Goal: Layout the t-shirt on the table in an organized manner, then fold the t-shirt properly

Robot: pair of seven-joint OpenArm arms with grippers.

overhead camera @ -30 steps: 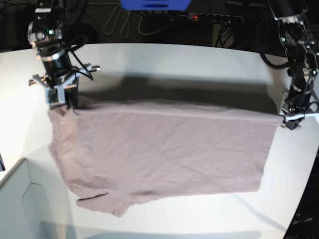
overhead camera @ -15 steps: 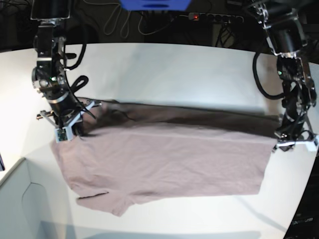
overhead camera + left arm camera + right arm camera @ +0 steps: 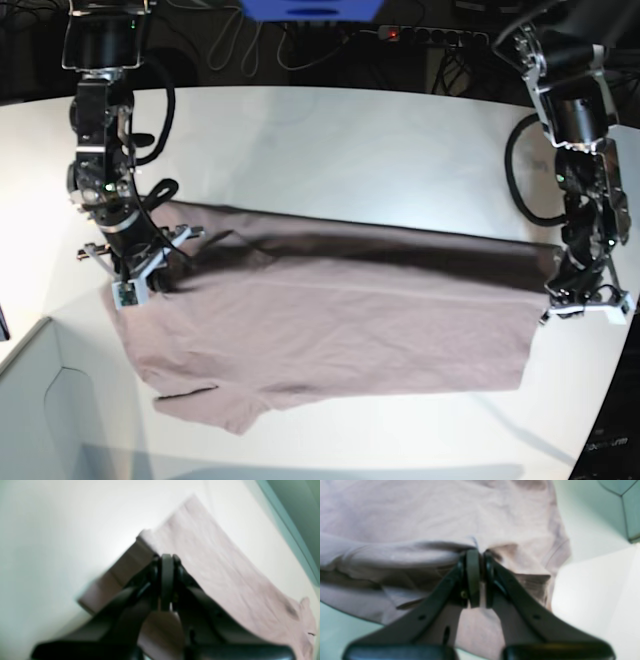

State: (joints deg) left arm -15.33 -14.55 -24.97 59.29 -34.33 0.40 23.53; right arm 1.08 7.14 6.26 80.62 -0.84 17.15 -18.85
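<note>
The dusty mauve t-shirt (image 3: 340,330) lies spread across the white table (image 3: 350,150), with its far edge folded forward in a long band. My right gripper (image 3: 135,285), on the base view's left, is shut on the shirt's left end; the right wrist view shows its jaws (image 3: 476,552) pinching a bunched fold of the cloth (image 3: 420,512). My left gripper (image 3: 560,298), on the base view's right, is shut on the shirt's right end; the blurred left wrist view shows its jaws (image 3: 166,557) closed at the cloth's (image 3: 212,575) corner.
A pale grey box corner (image 3: 40,400) stands at the near left, close to the shirt's sleeve. Cables and a power strip (image 3: 440,36) lie beyond the table's far edge. The table's curved edge runs near my left arm (image 3: 585,130).
Both grippers have moved toward the near side and lower, carrying the shirt's held far edge forward over the rest of the cloth. The shirt's near part has stayed put.
</note>
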